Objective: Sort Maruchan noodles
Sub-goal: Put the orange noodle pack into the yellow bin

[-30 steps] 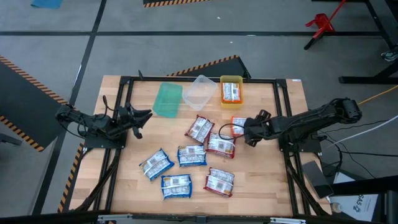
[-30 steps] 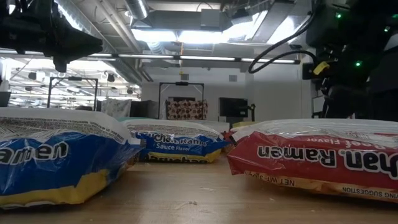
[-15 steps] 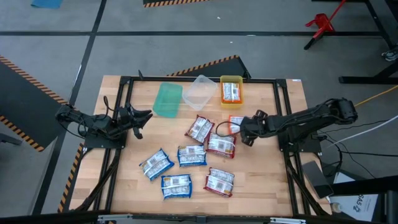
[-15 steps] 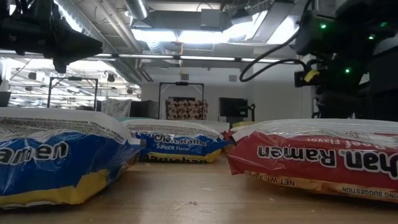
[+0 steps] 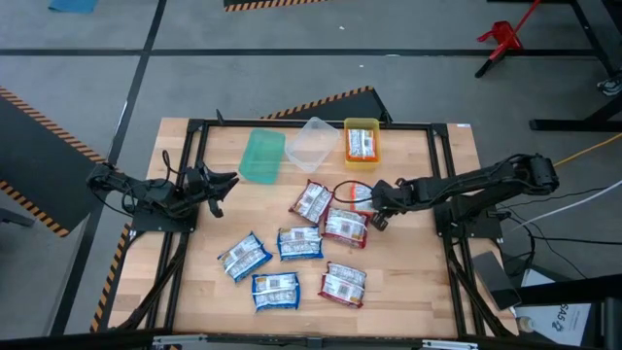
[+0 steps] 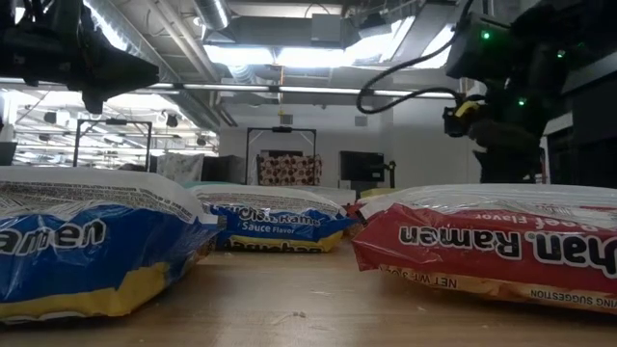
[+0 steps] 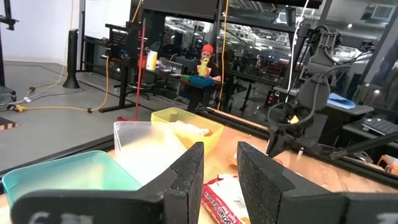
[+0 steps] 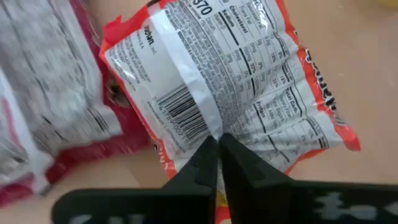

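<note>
Several Maruchan noodles packets lie flat on the table: maroon ones (image 5: 312, 201) (image 5: 344, 227) (image 5: 342, 284) and blue ones (image 5: 243, 256) (image 5: 299, 242) (image 5: 276, 290). An orange packet (image 8: 249, 81) lies back side up at mid-right, next to a maroon packet (image 8: 50, 93). My right gripper (image 5: 372, 201) stands over it, shut on it. Another orange packet rests inside the yellow bin (image 5: 362, 141). My left gripper (image 5: 222, 183) hangs open near the table's left edge, touching nothing. My right gripper pinches the orange packet's raised back seam (image 8: 208, 124), near the middle of the packet, between its two fingers. The fingers come from above and point down. The packet lies on the table with its printed back up.
A green bin (image 5: 261, 156), a clear bin (image 5: 311, 144) and the yellow bin stand in a row along the far edge. A black frame (image 5: 194, 126) runs round the tabletop. Bare wood shows at the near right (image 5: 408, 282).
My right gripper has moved toward the table's left edge and now stands over the orange packet. That packet has shifted a little to the left; the others lie where they were.
</note>
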Available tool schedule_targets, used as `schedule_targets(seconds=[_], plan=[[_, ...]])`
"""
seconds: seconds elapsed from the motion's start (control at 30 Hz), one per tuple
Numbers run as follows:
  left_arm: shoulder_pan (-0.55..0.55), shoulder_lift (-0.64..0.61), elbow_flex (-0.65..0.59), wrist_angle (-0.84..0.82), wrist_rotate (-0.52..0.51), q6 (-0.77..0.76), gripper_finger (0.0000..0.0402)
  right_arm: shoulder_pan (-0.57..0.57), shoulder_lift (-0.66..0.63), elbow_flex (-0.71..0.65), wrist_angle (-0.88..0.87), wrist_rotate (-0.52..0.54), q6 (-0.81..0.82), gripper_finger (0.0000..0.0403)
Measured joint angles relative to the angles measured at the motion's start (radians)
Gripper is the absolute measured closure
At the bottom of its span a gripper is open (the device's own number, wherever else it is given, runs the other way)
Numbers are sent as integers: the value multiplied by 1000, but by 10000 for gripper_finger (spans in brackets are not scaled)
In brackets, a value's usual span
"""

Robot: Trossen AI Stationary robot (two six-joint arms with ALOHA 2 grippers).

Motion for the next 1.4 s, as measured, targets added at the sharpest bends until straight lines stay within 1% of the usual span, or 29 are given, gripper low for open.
schedule_targets(seconds=[0.23,0.53,0.67,0.73,0.8,0.87,0.97,1.07,1.17,1.27,1.33,1.4], plan=[[0,0,0,0,2,-2,311,0,4,47,5,-23,71,402],[0,0,0,0,2,-1,311,0,3,130,13,31,69,403],[0,0,0,-1,5,-1,311,16,2,155,15,90,26,402],[0,0,0,-3,25,0,311,20,2,158,30,94,-31,393],[0,0,0,-6,42,0,311,21,2,156,48,95,-104,372],[0,0,0,-16,55,-1,311,21,9,156,56,121,-166,338],[0,0,0,-30,59,-15,311,21,34,156,90,196,-286,270],[0,0,0,-47,59,-29,311,21,72,155,119,218,-419,196],[0,0,0,-54,59,-45,311,21,109,146,189,228,-508,137],[0,0,0,-56,59,-47,311,21,130,101,283,228,-515,103],[0,0,0,-56,59,-48,311,21,129,53,333,241,-509,95],[0,0,0,-56,59,-48,311,21,127,3,393,275,-492,96]])
